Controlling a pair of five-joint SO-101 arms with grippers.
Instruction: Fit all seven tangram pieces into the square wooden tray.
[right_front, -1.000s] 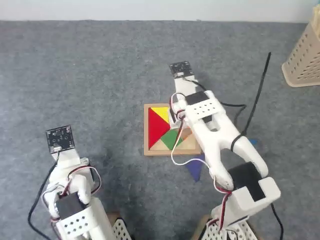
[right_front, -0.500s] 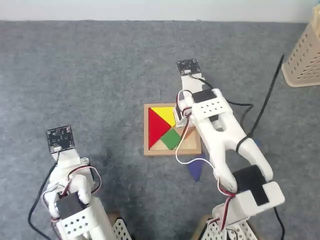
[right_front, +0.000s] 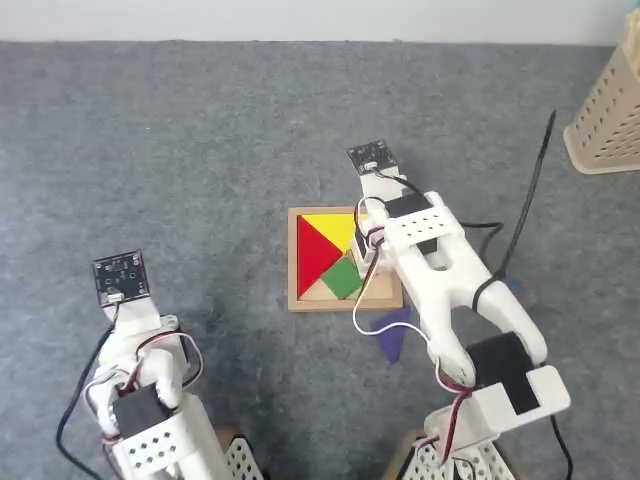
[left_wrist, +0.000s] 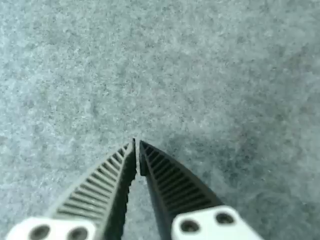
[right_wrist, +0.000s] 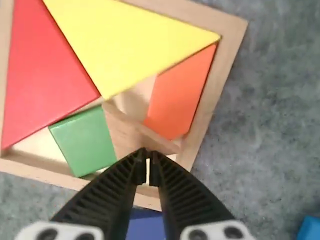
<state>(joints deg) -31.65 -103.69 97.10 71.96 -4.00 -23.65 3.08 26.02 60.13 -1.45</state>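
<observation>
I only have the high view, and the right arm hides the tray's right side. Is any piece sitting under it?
Observer: Yes. An orange piece lies in the tray, along its wall and beside the yellow triangle.
Operator: Is the right claw holding anything?
Observer: No. The right claw is shut with nothing between its fingers, over the tray's edge.
Operator: And the left claw?
Observer: The left claw is shut too, over bare grey carpet.
</observation>
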